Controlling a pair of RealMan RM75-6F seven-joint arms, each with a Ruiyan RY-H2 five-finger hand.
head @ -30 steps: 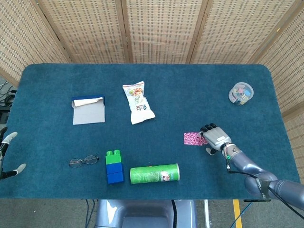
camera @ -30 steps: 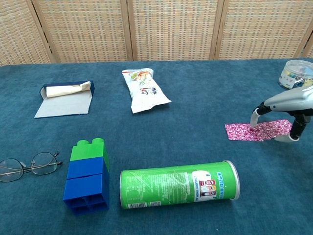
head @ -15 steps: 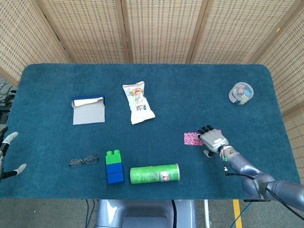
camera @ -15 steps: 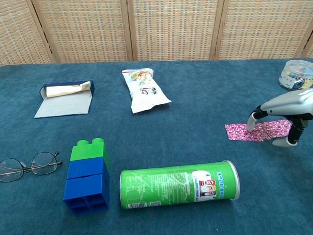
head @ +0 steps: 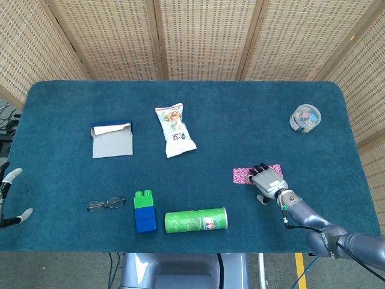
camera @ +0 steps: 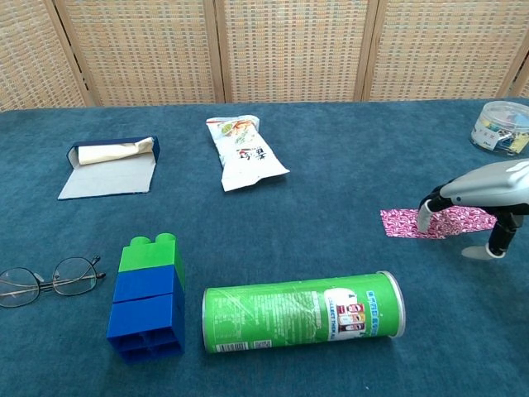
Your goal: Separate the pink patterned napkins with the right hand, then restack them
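The right hand, fingers curled down on the napkins without gripping, covers their 3 o'clock end; their long axis runs 9-to-3 on the counter, extending toward 9 o'clock.

Right hand hides part of pink napkins.

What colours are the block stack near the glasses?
The block stack is green on top, blue below; the chest view shows it best.
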